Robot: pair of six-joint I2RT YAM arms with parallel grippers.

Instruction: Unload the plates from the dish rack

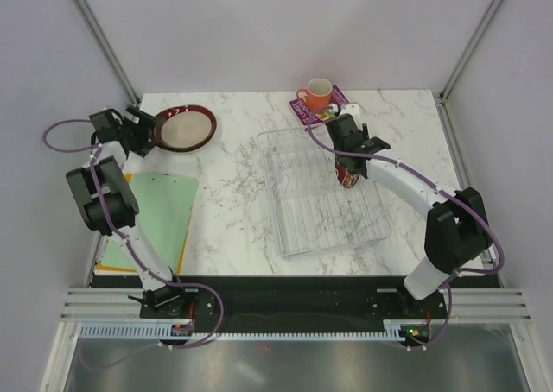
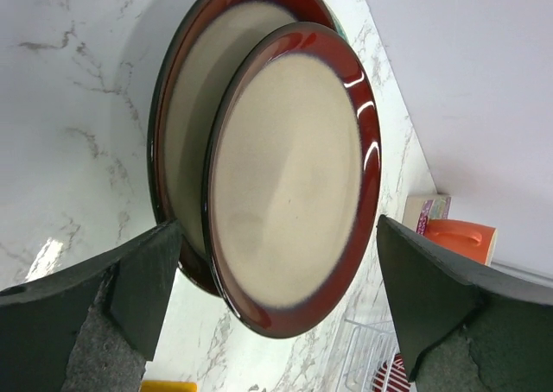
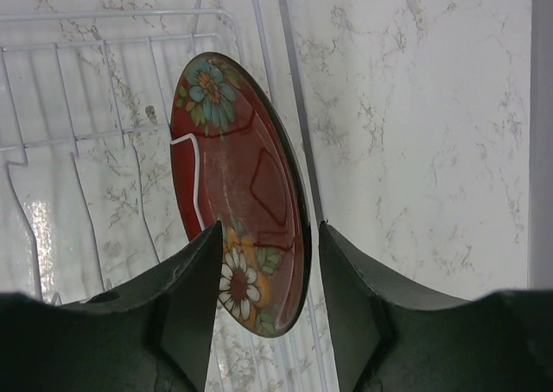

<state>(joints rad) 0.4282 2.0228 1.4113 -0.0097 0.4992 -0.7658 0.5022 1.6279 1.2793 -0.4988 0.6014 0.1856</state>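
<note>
White marble covers the table (image 1: 233, 215), and the clear dish rack (image 1: 298, 228) lies flat on it right of the middle, its long side running near to far. One plate stands on edge in the rack's right half: a red floral plate (image 3: 246, 185) with a blue flower at its upper end and a white one at its lower end, slotted between the thin ribs close to the rack's right wall. The right fingers (image 3: 186, 310) reach down over it and straddle its near rim, one on each face. The left-hand one overlaps the painted face, while a thin sliver of background shows between the plate's back and the other, so I cannot tell whether they are pinching it. At the far left of the table two more plates are stacked, a small cream plate (image 2: 289, 176) with a red rim lying on a larger plate (image 2: 186, 116) of the same colours, a little off centre. The left fingers (image 2: 138, 288) are spread wide and hold nothing, just beside the stack's left rim. An orange mug (image 1: 316, 92) sits on a purple book (image 1: 302, 109) at the far edge, beyond the rack. A green mat (image 1: 160, 211) lies on a yellow board (image 1: 112, 268) at the near left.
</note>
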